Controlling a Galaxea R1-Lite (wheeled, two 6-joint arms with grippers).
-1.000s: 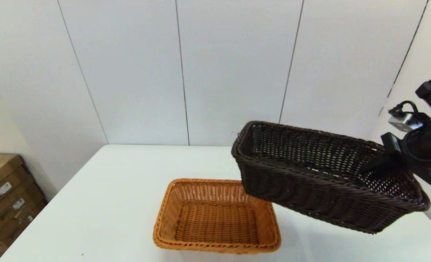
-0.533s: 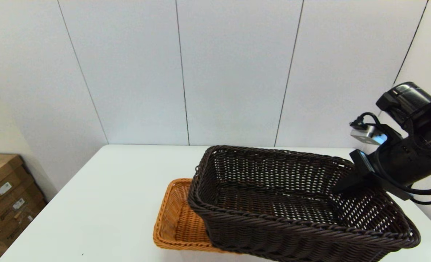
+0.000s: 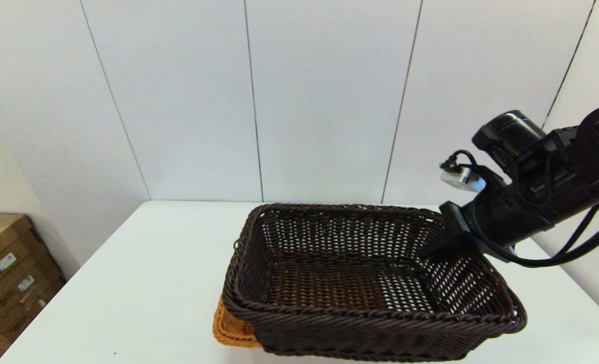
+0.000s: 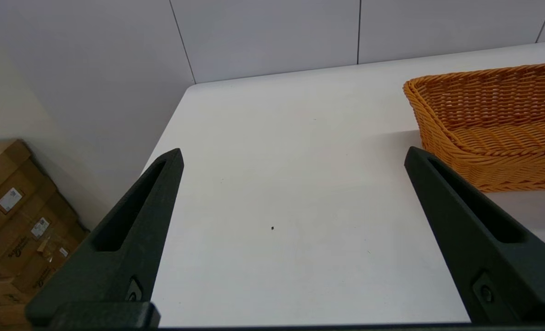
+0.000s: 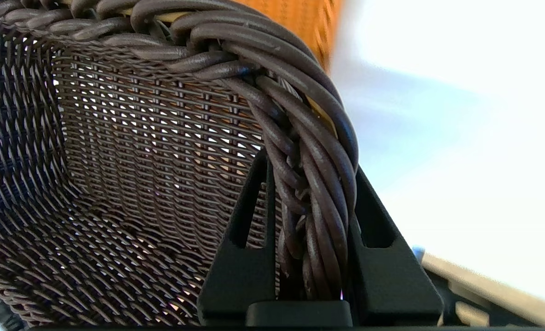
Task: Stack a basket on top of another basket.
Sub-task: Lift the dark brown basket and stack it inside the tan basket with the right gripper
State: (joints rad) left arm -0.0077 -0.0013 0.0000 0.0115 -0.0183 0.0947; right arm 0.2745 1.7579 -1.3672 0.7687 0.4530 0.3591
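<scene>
The dark brown basket (image 3: 329,316) hangs roughly level over the orange-tan basket (image 3: 227,329) and hides all of it but the near left corner. I cannot tell whether the two touch. My right gripper (image 3: 438,247) is shut on the dark basket's braided rim at its far right side. In the right wrist view the right gripper (image 5: 309,161) has one finger inside the dark basket (image 5: 116,138) and one outside, with a strip of the orange-tan basket (image 5: 309,18) beyond. My left gripper (image 4: 293,154) stands open and idle above the table, left of the orange-tan basket (image 4: 493,119).
The white table (image 3: 142,283) has bare surface left of the baskets. Its back edge meets a white panelled wall (image 3: 329,101). Cardboard boxes (image 3: 6,273) are stacked on the floor beyond the table's left edge.
My right arm has carried the dark basket left, from the right to directly over the orange-tan basket. The dark basket has levelled out and now covers most of it.
</scene>
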